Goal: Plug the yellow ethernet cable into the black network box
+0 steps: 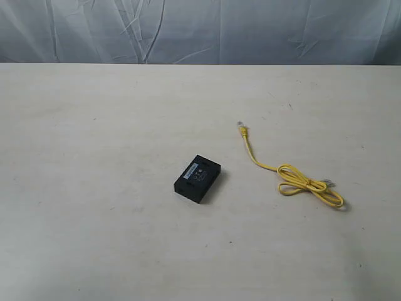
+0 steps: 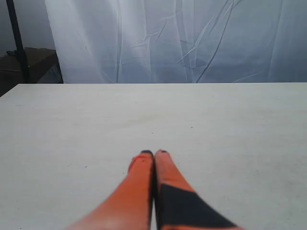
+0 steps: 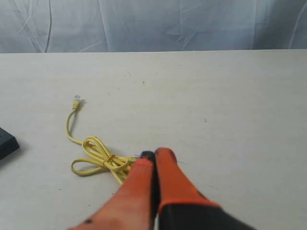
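The black network box [image 1: 197,178] lies flat near the table's middle, pale label up; a corner of the box [image 3: 6,143] shows in the right wrist view. To its right lies the yellow ethernet cable [image 1: 294,182], its bundle tied in a loose knot, one clear plug [image 1: 241,128] pointing toward the far edge. In the right wrist view the cable [image 3: 98,158] lies just beside my right gripper [image 3: 155,154], which is shut and empty, partly covering the bundle's near end. My left gripper [image 2: 154,153] is shut with nothing in it, over bare table. Neither arm shows in the exterior view.
The pale table [image 1: 94,125] ends at a far edge backed by a wrinkled white curtain [image 1: 200,28]. A dark stand and box [image 2: 24,57] sit beyond the table's corner in the left wrist view.
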Tool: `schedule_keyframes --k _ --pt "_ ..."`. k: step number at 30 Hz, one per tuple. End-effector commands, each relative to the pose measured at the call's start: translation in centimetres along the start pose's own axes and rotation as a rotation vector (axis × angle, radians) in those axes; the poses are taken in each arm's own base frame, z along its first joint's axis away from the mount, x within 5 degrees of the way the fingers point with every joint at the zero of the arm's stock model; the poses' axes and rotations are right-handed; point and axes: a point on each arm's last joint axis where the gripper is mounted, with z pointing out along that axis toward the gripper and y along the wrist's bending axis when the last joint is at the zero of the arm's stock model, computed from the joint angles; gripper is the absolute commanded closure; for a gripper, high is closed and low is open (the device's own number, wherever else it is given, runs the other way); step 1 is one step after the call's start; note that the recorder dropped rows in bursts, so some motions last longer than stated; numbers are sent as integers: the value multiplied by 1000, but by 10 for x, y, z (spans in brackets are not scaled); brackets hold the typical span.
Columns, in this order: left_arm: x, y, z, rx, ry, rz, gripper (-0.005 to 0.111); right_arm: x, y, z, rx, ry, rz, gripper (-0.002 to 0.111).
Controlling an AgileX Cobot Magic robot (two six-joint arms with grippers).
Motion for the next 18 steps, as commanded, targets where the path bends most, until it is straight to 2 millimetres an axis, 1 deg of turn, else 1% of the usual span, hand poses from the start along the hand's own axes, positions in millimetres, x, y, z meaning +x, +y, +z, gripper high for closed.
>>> schedule_keyframes --k 1,5,7,12,14,16,18 --pt "2 0 0 -1 0 -2 107 0 -1 0 10 -17 -13 108" --pt "2 0 0 -1 0 -2 107 -1 -1 0 13 -28 -20 108" --pt "2 0 0 -1 0 -2 107 -5 -1 0 14 -65 -20 108" --pt "2 0 0 -1 0 -2 107 -26 -2 -4 24 -307 -21 108" --pt "2 0 0 -1 0 -2 107 -32 -2 -6 45 -373 -122 108" --pt "2 0 0 -1 0 -2 107 -36 -1 -8 84 -419 -327 108" --pt "2 0 0 -1 0 -2 107 -38 0 -9 109 -435 -469 108"
